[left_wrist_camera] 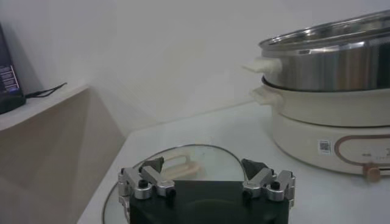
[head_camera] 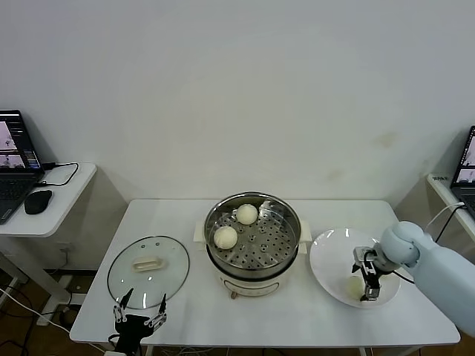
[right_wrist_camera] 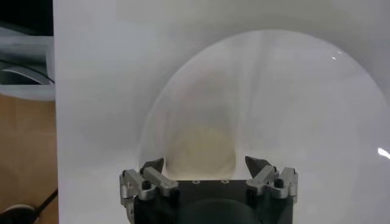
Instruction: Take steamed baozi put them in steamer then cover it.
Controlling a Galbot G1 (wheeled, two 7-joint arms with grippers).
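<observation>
Reaching down over the white plate (head_camera: 330, 256), the right gripper (head_camera: 367, 285) straddles a bun (right_wrist_camera: 200, 148) — fingers apart on either side, not gripping it. Two buns (head_camera: 225, 236) sit in the steamer (head_camera: 286, 245). The left gripper (head_camera: 139, 310) hangs wide open near the lid (head_camera: 148, 268) — holding nothing.

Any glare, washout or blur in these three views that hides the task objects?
Head view: even light, glare specks on the cover, both baozi in the steamer clear. Right wrist view: washed out, the bun between the right pincer tips barely separates from the plate. Left wrist view: soft; left pincer hangs open over the cover.
</observation>
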